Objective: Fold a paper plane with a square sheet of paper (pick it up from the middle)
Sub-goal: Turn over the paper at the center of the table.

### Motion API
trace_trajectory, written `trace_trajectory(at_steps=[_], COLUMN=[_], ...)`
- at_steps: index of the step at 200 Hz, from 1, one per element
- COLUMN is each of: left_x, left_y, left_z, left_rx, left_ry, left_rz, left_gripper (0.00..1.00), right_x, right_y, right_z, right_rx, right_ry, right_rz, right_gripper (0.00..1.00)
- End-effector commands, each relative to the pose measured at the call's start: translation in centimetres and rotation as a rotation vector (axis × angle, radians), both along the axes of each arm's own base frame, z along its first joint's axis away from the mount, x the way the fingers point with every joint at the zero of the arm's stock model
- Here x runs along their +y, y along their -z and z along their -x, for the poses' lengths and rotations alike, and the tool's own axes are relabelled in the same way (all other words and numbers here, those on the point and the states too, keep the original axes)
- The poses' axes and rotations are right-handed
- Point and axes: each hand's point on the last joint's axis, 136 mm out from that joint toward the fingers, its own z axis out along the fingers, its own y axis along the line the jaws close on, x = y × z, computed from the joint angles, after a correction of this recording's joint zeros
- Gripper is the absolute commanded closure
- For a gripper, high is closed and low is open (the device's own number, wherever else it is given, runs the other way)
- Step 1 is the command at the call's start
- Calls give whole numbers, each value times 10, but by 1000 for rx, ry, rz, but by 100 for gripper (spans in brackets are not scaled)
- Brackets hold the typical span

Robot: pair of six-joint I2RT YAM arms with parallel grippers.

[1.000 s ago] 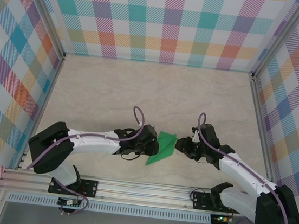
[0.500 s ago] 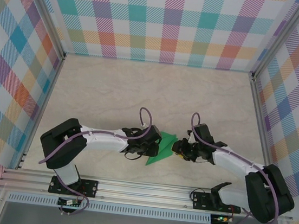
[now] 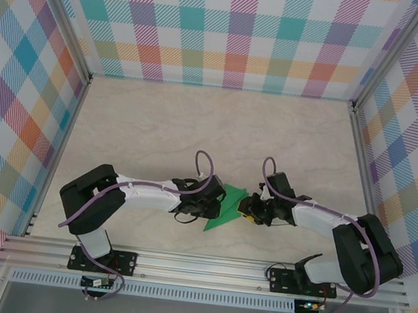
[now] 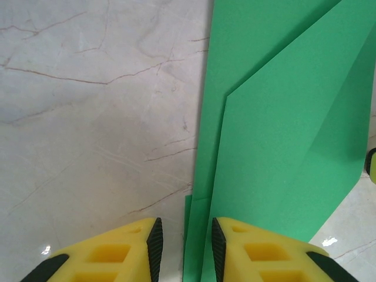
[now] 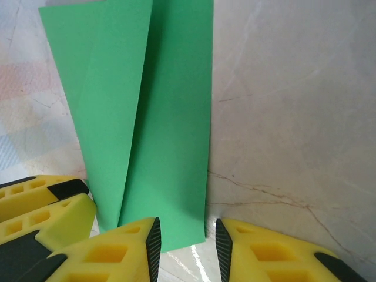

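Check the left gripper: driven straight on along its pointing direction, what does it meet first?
Likely the green paper: its long edge lies between the open jaws of the left gripper and runs on ahead. Depth is unclear, so the table under it may come as soon.

Paper plane (image 4: 276, 147) cut off top/btm, L wrist cam; nose prob. out-of-frame.

Robot test cell, lab-type. Marble-print tabletop (image 3: 197, 124) boxed by plaid panels (image 3: 240, 30) at top, left and right of frame. Aluminium rail (image 3: 203, 266) along bottom edge carries left arm (image 3: 143, 193) and right arm (image 3: 316, 215); purple cables (image 3: 207, 158) exposed.
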Motion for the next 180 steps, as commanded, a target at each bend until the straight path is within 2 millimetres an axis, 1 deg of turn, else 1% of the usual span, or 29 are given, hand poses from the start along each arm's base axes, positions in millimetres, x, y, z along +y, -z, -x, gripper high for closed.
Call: trace_trajectory(at_steps=[1, 38, 66, 92, 180], left_x=[2, 2, 2, 0, -4], left_y=[6, 6, 6, 6, 8], left_z=[-4, -4, -4, -4, -3], left_rx=[15, 18, 20, 23, 34], left_ry=[0, 1, 2, 6, 16], left_rz=[-14, -14, -11, -7, 1], left_gripper=[70, 72, 73, 73, 75], right_x=[11, 17, 19, 19, 20], right_y=[-5, -7, -10, -12, -18], right_z=[-8, -10, -12, -13, -14], right_rx=[-21, -24, -30, -32, -48], right_ry=[-15, -30, -28, -26, -21], right_rz=[-36, -67, -75, -76, -88], right_gripper=[67, 69, 70, 73, 73])
